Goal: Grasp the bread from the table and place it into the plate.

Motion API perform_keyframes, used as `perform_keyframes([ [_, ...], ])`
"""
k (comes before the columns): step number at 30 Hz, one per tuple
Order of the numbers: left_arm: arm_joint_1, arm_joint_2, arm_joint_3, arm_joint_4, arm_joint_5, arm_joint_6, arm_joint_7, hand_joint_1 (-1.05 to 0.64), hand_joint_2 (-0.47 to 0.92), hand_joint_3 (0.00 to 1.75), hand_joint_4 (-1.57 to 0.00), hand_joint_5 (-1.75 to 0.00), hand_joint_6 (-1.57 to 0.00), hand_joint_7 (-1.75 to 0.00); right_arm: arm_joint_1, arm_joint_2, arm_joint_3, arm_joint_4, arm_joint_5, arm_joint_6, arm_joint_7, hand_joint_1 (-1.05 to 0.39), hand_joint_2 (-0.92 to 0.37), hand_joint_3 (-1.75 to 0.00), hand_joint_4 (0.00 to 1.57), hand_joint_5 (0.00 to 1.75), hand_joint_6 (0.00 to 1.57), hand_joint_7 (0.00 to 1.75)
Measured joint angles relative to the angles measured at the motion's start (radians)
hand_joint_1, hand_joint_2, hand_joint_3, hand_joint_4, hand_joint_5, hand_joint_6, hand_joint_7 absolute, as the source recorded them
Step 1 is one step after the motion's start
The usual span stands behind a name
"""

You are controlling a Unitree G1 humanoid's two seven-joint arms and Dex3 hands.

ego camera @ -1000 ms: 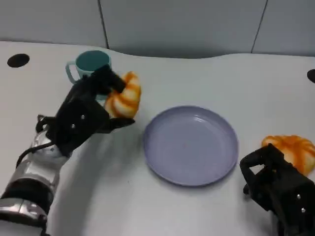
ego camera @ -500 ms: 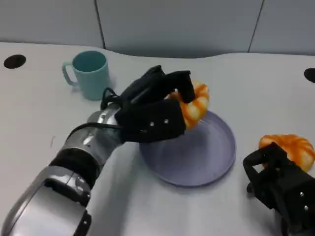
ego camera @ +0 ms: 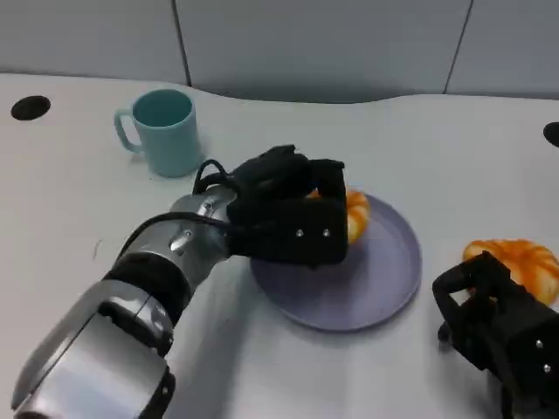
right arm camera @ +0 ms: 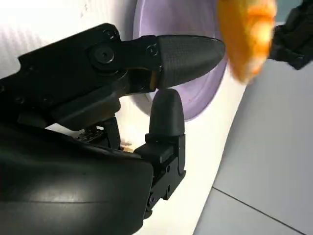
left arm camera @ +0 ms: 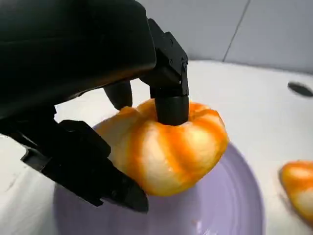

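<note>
My left hand (ego camera: 288,220) reaches over the lilac plate (ego camera: 393,281) and grips an orange-and-white striped bread (ego camera: 355,215) from above. In the left wrist view its fingers (left arm camera: 171,104) press on the bread (left arm camera: 171,148), which hangs low over the plate (left arm camera: 230,208); I cannot tell whether they touch. A second bread (ego camera: 517,260) lies on the table to the right of the plate. Just in front of it, my right hand (ego camera: 498,330) rests holding nothing, its fingers (right arm camera: 188,53) closed. The right wrist view also catches the plate (right arm camera: 198,100) and the held bread (right arm camera: 247,32).
A teal mug (ego camera: 166,131) stands at the back left, away from the plate. Two dark round holes (ego camera: 31,107) (ego camera: 552,133) sit in the white tabletop at its far left and far right. The table's back edge meets a grey wall.
My left hand has carried the bread from beside the mug rightward to above the plate, then lowered it toward the plate. The right hand and second bread have stayed put.
</note>
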Motion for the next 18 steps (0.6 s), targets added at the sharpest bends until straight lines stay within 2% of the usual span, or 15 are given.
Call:
perform_keyframes([
  [2, -0.010, 0.008, -0.022, 0.000, 0.019, -0.003, -0.006, -0.75, 0.85, 0.01, -0.17, -0.34, -0.36, -0.04, 0.000, 0.000, 0.000, 0.009, 0.004, -0.010, 0.001, -0.25, -0.92, -0.41, 0.61, 1.75, 0.38, 1.67],
  [7, -0.014, 0.019, -0.045, 0.000, 0.042, -0.017, -0.006, -0.80, 0.87, 0.01, -0.01, -0.23, -0.20, 0.00, 0.000, 0.000, 0.000, 0.017, 0.006, -0.010, 0.002, -0.24, -0.92, -0.41, 0.60, 1.75, 0.38, 1.68],
  [12, -0.018, 0.019, -0.056, 0.001, 0.042, -0.020, -0.022, -0.84, 0.89, 0.01, 0.00, -0.03, -0.10, -0.01, 0.000, 0.000, 0.000, 0.017, 0.007, -0.010, 0.005, -0.25, -0.92, -0.41, 0.60, 1.75, 0.37, 1.68],
  [18, -0.034, 0.021, -0.037, 0.001, 0.023, -0.024, -0.051, -0.83, 0.90, 0.01, 0.00, 0.00, -0.08, -0.01, 0.000, 0.001, 0.001, 0.013, 0.003, 0.002, 0.003, -0.25, -0.92, -0.41, 0.61, 1.75, 0.38, 1.68],
])
